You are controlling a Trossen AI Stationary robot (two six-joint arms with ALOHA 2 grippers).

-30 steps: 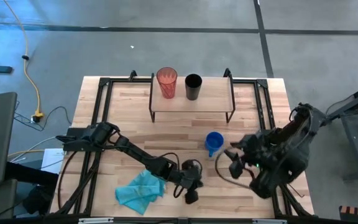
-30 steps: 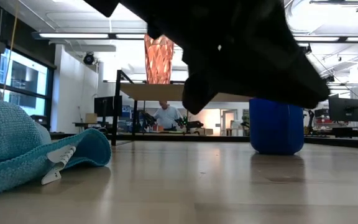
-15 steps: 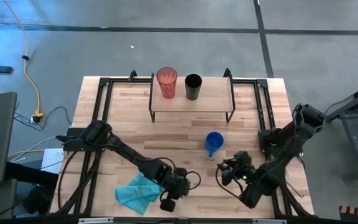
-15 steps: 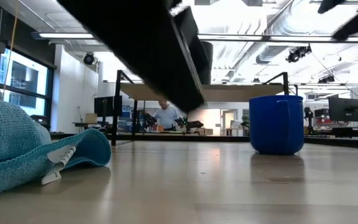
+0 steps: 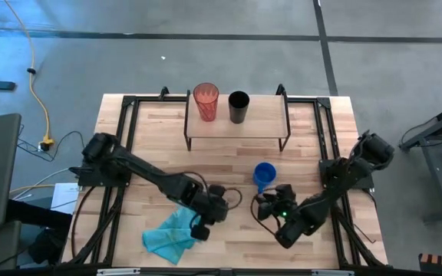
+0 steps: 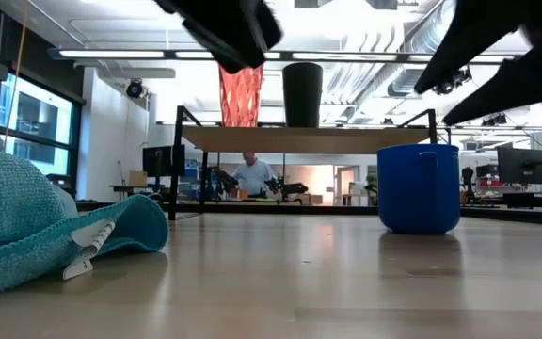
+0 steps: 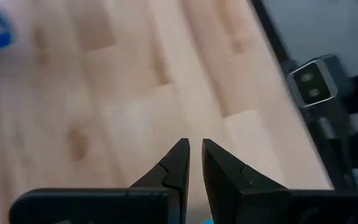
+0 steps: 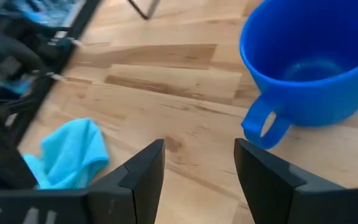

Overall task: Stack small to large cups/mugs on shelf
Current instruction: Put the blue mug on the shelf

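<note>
Mug point(image 8: 312, 59) just beyond right tool point(image 8: 197, 163)

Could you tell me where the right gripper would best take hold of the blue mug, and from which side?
Probably by the rim, from above. The blue mug stands upright and empty on the table, so one finger can go inside the wall and one outside. The open right gripper already faces its handle, which looks a narrower target.
</note>
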